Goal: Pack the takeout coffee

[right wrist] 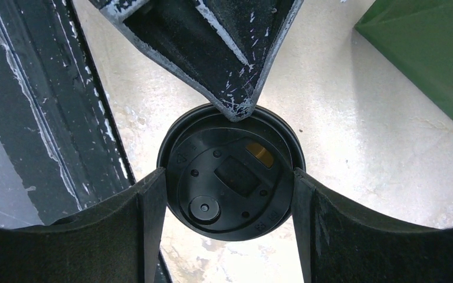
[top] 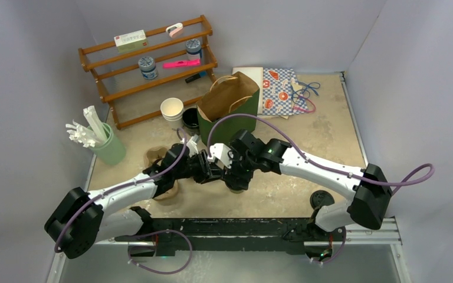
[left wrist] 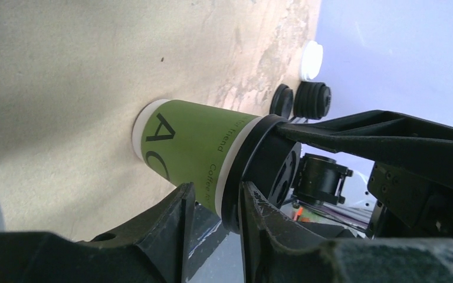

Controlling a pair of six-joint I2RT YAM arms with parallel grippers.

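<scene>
Both arms stretched inward, wrists close together at table centre. The right gripper [right wrist: 230, 197] pointed down at a slant, its fingers pinching the black lid [right wrist: 212, 159] of the one takeout coffee [left wrist: 191, 144], which stood upright there. The left gripper [left wrist: 218, 197] slanted down at the rim from 9 o'clock; whether it gripped, I could not tell. One green bag [top: 230, 109] stood at 12 o'clock, one pale open cup [top: 172, 109] and one black cup [top: 190, 118] at 11. The table [top: 330, 141] was speckled beige, with grey walls [top: 29, 71] around it.

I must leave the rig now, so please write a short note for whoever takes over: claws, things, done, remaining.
Right claw: shut from above on the lid of the takeout coffee.
Left claw: beside the cup's rim, from the side; whether it grips, I cannot tell.
The cup stands upright on the table, on the near side of the open bag.
Done: lid is on. Left: lift the cup into the bag.
</scene>
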